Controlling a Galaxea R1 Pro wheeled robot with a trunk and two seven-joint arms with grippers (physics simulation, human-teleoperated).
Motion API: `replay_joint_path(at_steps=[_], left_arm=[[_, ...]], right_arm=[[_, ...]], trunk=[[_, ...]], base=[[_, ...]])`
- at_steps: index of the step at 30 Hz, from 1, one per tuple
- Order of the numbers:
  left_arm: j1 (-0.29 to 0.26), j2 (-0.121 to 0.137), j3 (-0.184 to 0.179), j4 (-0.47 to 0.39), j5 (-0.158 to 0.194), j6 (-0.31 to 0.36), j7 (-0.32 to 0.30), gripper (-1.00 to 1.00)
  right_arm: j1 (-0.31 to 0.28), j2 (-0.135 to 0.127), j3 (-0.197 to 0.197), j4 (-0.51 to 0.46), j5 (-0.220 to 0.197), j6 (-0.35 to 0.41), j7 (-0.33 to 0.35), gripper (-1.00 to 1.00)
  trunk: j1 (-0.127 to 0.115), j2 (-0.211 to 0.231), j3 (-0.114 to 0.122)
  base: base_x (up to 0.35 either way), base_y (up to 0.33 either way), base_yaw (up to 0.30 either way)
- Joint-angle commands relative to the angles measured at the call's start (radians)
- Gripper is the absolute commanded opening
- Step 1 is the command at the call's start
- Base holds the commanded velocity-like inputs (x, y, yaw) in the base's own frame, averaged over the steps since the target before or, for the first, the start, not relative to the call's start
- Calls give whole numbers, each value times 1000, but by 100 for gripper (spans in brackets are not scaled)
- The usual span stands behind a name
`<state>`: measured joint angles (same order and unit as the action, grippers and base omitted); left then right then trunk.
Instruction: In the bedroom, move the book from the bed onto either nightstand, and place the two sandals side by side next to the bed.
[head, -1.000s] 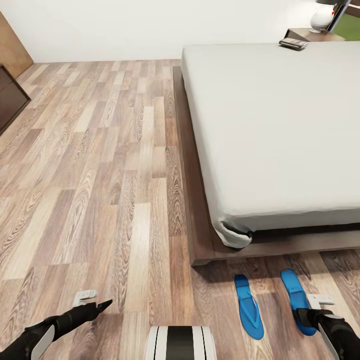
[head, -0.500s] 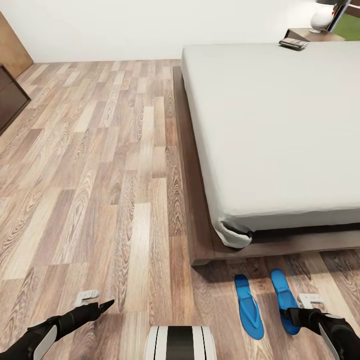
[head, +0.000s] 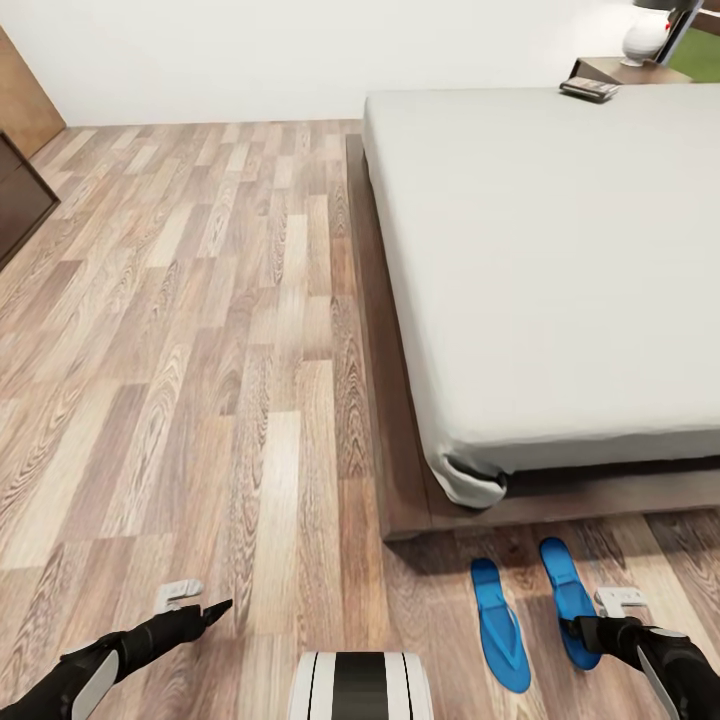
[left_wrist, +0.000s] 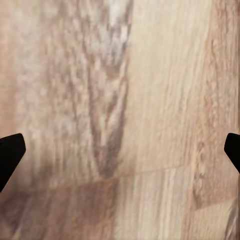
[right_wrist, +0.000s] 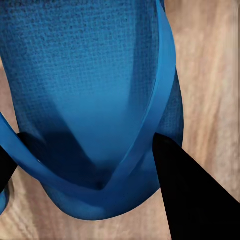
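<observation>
Since a second ago the right claw (head: 588, 634) has dragged the right sandal (head: 567, 600) leftward, so it now lies just beside the left sandal (head: 499, 624), both on the floor (head: 200, 350) at the foot of the bed (head: 560, 270). The right claw grips the sandal at its toe end. The sandal looks light, thin and floppy; best held by sole edge or strap. The right wrist view shows the strap (right_wrist: 150, 125) and a dark finger (right_wrist: 192, 195) against the sole. The left claw (head: 200, 605) hangs spread over bare floor. The book (head: 588, 89) sits at the bed's far corner, well apart from both claws.
</observation>
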<state>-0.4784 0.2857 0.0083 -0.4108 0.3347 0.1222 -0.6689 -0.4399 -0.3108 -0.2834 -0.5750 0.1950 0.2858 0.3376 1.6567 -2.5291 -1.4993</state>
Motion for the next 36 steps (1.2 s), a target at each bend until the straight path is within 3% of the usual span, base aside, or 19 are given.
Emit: replay_joint_path(at_steps=[1,36], left_arm=[[0,-1,1,0,9,11,-3,100],[0,-2,2,0,9,10,0,100]], right_arm=[[0,1,-7,-2,10,4,9,-100],[0,1,-7,-3,12,4,9,-100]], trunk=[[0,0,-1],[0,0,-1]], base=[[39,0,0],[-16,23,0]])
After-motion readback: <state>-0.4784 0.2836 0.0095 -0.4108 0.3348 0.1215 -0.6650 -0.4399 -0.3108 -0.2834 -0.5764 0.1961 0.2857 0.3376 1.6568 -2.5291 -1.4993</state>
